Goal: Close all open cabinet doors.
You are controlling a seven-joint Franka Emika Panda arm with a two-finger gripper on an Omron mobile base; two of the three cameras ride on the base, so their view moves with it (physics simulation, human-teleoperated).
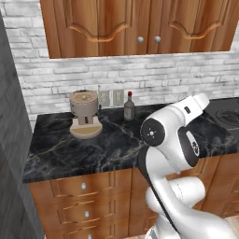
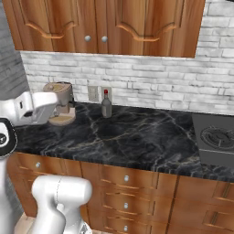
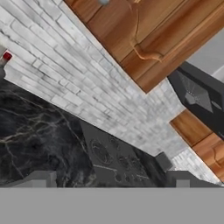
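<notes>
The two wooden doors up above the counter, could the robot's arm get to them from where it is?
Probably yes. Nothing stands between the arm and the cabinet doors; the bottle and coffee machine sit low on the counter.

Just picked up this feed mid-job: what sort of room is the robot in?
A rendered home kitchen, by the look of it: wooden wall cabinet doors over a dark marble counter with a white brick backsplash, a coffee machine, a bottle, and a stovetop set into the counter.
</notes>
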